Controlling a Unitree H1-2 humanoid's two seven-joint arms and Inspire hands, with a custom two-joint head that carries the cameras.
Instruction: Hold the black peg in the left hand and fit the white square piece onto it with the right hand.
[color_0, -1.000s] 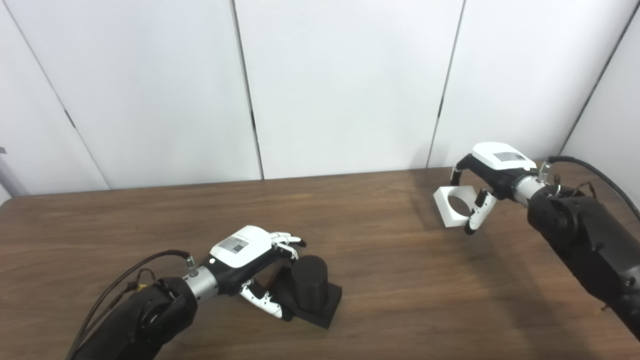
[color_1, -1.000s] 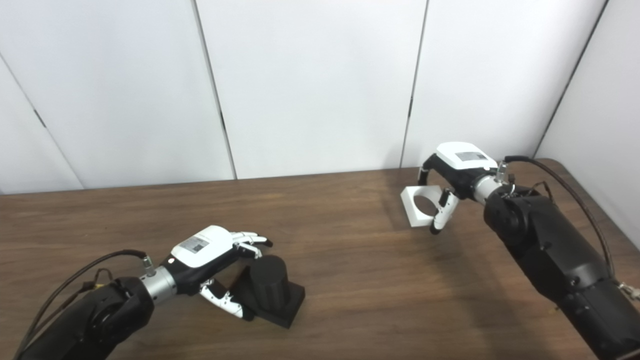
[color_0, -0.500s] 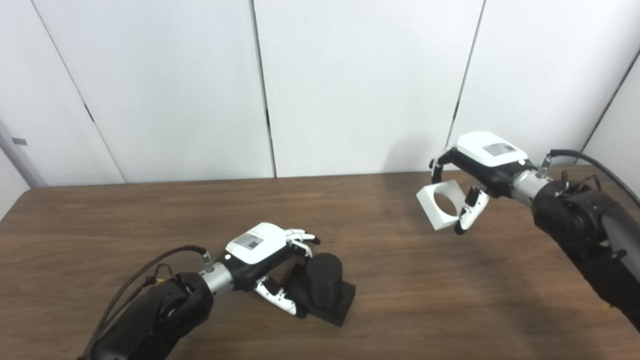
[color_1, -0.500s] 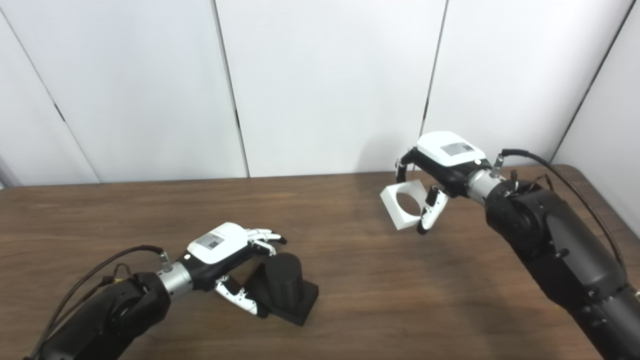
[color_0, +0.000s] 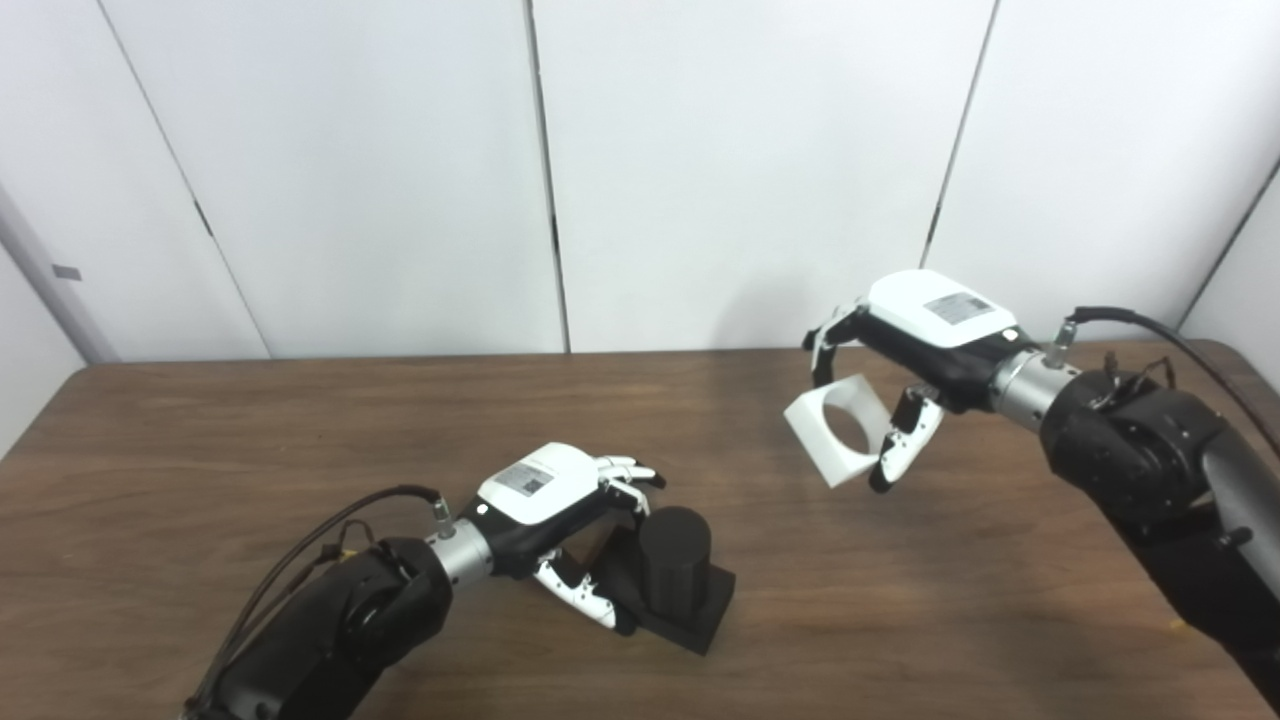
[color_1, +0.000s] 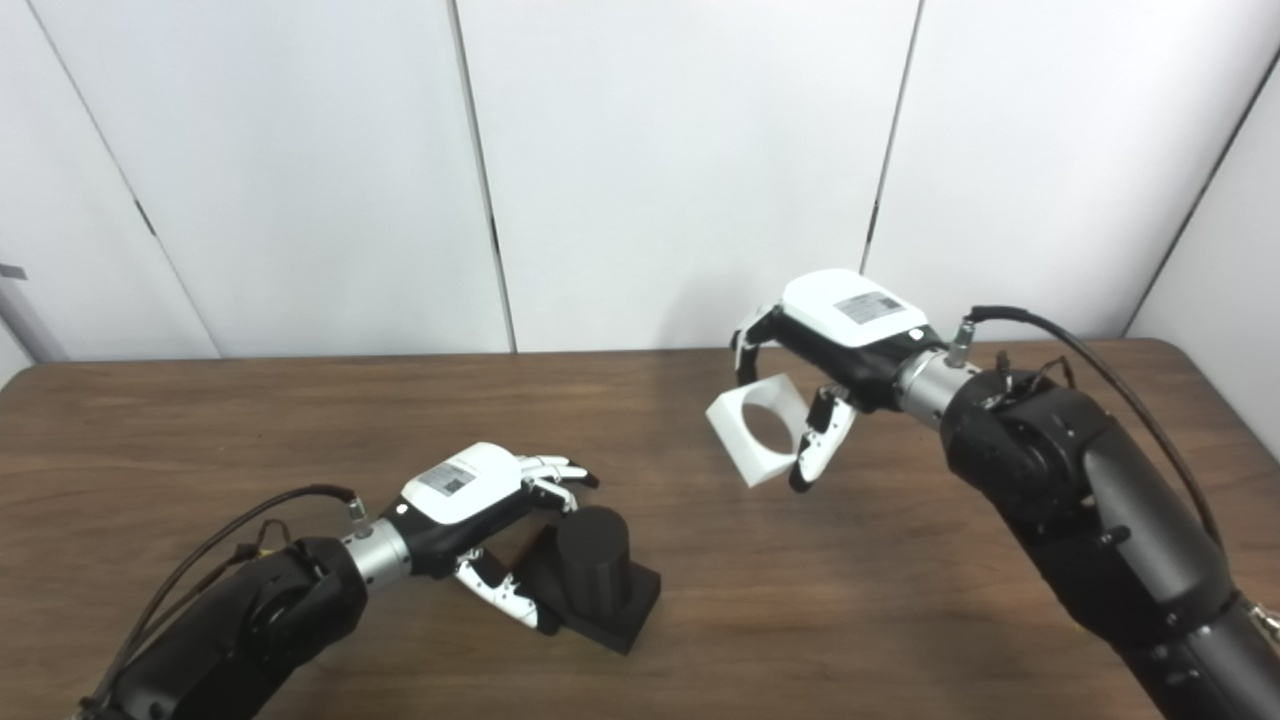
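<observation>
White square plastic piece with a round hole (color_0: 838, 438): held tilted above the brown wooden table (color_0: 900, 610), right of centre, pinched between thumb and fingers of the right hand (color_0: 915, 345). Black ribbed cylindrical peg on a square black base (color_0: 676, 578): seated on the table near its front edge, grasped at the base by the partly closed left hand (color_0: 545, 500), well apart from the white piece.

Matte black peg (color_0: 676, 572) on black square base, plain white square piece (color_0: 836, 437), dark brown wood-grain surface (color_0: 900, 600), white-backed black hands, white wall panels (color_0: 740, 150).
</observation>
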